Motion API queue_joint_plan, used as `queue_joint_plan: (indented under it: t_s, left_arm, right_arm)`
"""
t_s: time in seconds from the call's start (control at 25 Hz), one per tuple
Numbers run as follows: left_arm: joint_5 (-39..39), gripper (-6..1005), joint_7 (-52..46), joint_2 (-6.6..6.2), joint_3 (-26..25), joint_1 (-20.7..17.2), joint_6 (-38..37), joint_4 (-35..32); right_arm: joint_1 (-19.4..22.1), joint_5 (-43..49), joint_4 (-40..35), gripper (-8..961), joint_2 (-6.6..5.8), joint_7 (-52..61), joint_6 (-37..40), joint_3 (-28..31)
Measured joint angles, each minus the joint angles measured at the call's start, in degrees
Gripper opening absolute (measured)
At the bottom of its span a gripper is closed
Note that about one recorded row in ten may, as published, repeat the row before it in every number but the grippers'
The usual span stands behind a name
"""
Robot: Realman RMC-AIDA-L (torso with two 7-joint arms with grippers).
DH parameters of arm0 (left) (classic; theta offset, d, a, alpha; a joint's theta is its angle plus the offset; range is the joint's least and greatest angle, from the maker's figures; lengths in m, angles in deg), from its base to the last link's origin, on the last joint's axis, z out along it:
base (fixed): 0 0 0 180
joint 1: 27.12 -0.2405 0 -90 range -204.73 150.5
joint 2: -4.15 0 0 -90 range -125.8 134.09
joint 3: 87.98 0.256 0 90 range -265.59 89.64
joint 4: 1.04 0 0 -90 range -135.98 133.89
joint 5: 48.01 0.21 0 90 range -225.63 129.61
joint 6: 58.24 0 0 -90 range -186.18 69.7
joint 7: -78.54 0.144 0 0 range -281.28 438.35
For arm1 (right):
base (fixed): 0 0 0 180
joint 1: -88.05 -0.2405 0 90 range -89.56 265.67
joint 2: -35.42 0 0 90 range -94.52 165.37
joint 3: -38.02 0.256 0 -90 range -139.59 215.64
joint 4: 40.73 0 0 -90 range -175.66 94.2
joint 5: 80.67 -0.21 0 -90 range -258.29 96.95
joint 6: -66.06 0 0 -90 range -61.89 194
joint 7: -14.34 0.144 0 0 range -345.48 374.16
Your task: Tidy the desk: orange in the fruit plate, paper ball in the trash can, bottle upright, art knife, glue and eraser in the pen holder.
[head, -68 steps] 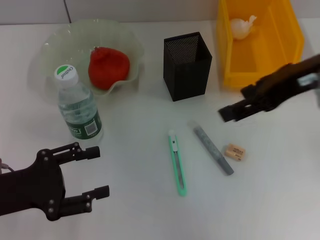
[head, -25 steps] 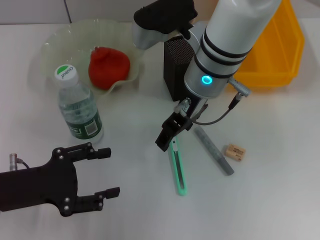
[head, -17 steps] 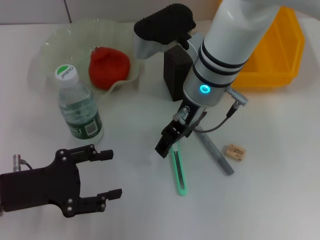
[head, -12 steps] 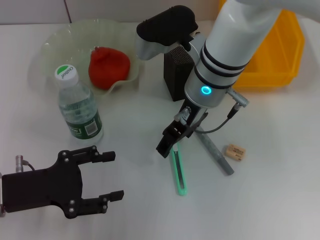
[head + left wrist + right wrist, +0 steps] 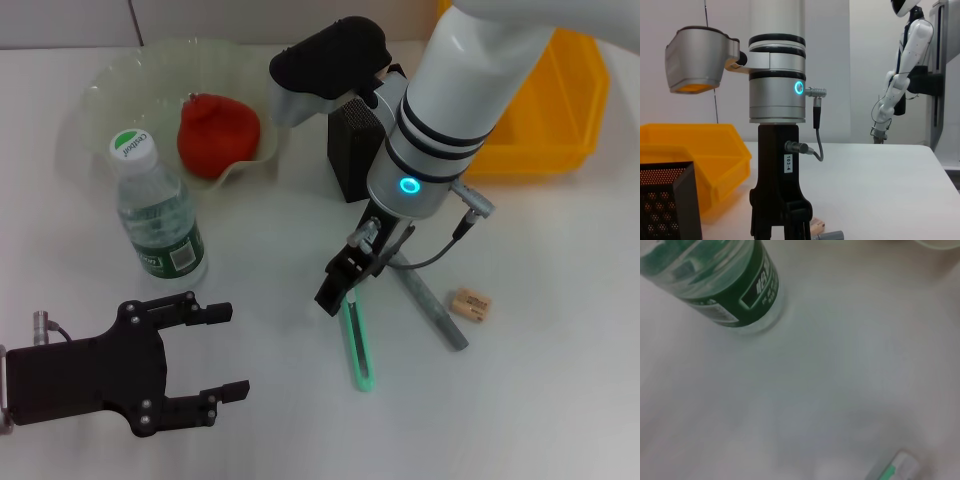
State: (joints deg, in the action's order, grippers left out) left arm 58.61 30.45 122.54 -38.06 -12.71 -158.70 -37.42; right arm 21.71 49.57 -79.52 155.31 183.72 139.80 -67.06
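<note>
The right claw (image 5: 338, 285) hung over the art knife's (image 5: 356, 340) top end, grip impossible to tell, left claw (image 5: 205, 350) open (idle), orange (image 5: 217, 135) plated, bottle (image 5: 155, 205) upright, while knife, glue (image 5: 432, 312) and eraser (image 5: 469, 303) lay on the desk (image 5: 540, 400).

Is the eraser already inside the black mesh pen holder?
No. In the head view the eraser lies on the white desk, well apart from the pen holder, beside the glue stick.
</note>
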Motion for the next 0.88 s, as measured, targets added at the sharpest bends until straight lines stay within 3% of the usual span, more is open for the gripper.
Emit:
queue_joint_plan:
  t_s: [0.28, 0.48, 0.88]
  left_arm:
    - [-0.02, 746, 0.02, -0.01, 0.01, 0.40, 0.79, 1.02]
    - [-0.02, 746, 0.59, 0.01, 0.80, 0.68, 1.55, 1.42]
    - [-0.02, 745, 0.63, 0.06, 0.89, 0.78, 1.63, 1.48]
  right_arm:
    - [-0.02, -0.41, 0.09, 703, 0.00, 0.00, -0.05, -0.65]
    - [0.01, -0.52, 0.44, 548, 0.00, 0.00, -0.06, -0.65]
    - [-0.02, -1.31, 0.96, 543, 0.00, 0.00, -0.86, -2.48]
